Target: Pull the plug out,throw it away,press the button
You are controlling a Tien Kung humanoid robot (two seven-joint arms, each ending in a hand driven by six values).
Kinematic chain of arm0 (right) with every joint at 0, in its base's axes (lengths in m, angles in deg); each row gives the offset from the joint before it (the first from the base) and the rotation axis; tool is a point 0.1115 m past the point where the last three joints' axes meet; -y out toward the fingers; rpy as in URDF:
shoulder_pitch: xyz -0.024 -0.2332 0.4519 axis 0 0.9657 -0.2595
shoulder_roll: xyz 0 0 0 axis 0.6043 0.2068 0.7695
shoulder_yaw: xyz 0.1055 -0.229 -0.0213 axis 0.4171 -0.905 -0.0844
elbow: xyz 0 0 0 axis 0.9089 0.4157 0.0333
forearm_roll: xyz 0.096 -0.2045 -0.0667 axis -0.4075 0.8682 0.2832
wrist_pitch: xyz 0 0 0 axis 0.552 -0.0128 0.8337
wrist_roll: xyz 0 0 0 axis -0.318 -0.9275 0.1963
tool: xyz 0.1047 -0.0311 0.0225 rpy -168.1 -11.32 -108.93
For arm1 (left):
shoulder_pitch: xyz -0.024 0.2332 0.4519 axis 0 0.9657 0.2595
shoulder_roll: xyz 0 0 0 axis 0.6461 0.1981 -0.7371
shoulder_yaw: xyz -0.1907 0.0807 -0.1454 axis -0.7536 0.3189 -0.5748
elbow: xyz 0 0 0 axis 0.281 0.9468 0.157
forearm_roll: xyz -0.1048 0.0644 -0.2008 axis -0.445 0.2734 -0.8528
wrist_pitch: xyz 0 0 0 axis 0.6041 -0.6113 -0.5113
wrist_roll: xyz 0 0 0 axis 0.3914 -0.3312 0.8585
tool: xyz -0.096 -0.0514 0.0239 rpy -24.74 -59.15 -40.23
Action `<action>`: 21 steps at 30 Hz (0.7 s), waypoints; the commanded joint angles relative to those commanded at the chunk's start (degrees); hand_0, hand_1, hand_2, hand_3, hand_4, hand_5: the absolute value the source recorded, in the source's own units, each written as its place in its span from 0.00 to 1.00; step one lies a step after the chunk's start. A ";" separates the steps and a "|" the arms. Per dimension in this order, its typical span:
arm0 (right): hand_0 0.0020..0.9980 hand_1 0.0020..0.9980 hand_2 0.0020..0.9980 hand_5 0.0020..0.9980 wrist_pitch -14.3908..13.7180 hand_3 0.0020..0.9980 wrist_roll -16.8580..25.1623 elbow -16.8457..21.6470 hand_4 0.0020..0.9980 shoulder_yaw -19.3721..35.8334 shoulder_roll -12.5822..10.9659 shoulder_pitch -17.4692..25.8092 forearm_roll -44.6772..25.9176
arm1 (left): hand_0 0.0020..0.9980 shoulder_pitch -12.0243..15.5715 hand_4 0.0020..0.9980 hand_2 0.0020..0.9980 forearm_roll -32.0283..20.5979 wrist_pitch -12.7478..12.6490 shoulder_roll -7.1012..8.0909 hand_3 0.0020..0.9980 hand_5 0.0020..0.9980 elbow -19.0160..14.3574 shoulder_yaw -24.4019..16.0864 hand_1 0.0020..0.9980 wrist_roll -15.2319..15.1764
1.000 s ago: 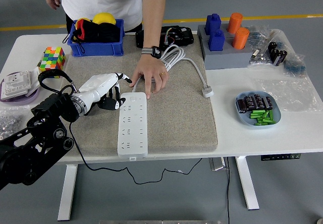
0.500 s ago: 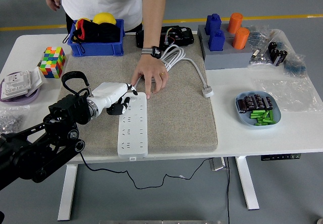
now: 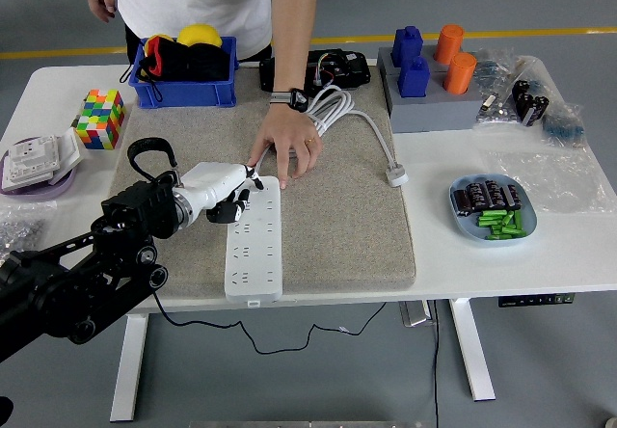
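Left hand: the left hand (image 3: pixel 229 189) is white-shelled with black joints; it sits at the far end of the power strip (image 3: pixel 254 239), fingers loosely curled over the strip's top left corner. It grips nothing that I can see.
Right hand: not in view.
Person's hand: a person's hand (image 3: pixel 286 146) presses down on the strip's far edge, fingertips spread, close beside the robot's fingers; whether they touch cannot be told.
Power strip: long, flat, white hard plastic, lying lengthwise on the mat (image 3: pixel 337 218). Sockets appear empty. Judged light and stiff, likely to slide or tip under an uneven push, hence the steadying hand.
Button: likely at the strip's far end, under the two hands; too small to confirm. Judged to need a short, square press from one fingertip.
Plug: the plug (image 3: pixel 395 174) lies loose on the mat's right edge, well apart from the strip. Small, blocky, rigid, grey-white. Best taken across its body, not by the prongs.
Cable: thick white cable (image 3: pixel 333 108), coiled at the mat's far side; rubbery, and judged to drag on the plug when lifted.
Mat: grey-beige felt, rough, offering some friction.
Counter: white, smooth counter (image 3: pixel 578 245); a blue bin (image 3: pixel 183 89) stands at the far left.
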State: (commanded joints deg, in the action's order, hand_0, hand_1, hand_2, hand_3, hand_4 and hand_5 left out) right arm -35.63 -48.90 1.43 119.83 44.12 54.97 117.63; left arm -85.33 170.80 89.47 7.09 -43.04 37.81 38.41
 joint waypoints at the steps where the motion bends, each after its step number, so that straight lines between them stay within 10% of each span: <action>1: 0.73 0.68 0.66 0.60 0.00 0.63 -0.01 -0.02 0.74 0.03 0.02 -0.02 0.04 | 0.13 -0.04 0.11 0.12 0.06 0.01 0.02 0.72 0.00 0.09 -0.06 0.05 0.01; 21: 0.73 0.68 0.66 0.60 -0.01 0.63 -0.01 0.02 0.74 0.04 0.07 -0.04 -0.02 | 0.13 -0.11 0.12 0.12 -0.97 0.16 0.19 0.71 0.00 1.60 0.97 0.05 -0.25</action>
State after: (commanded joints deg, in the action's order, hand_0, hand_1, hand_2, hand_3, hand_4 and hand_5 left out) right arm -35.65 -48.91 1.45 119.87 44.19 54.93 117.61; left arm -85.44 169.83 89.62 7.29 -41.45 38.78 38.16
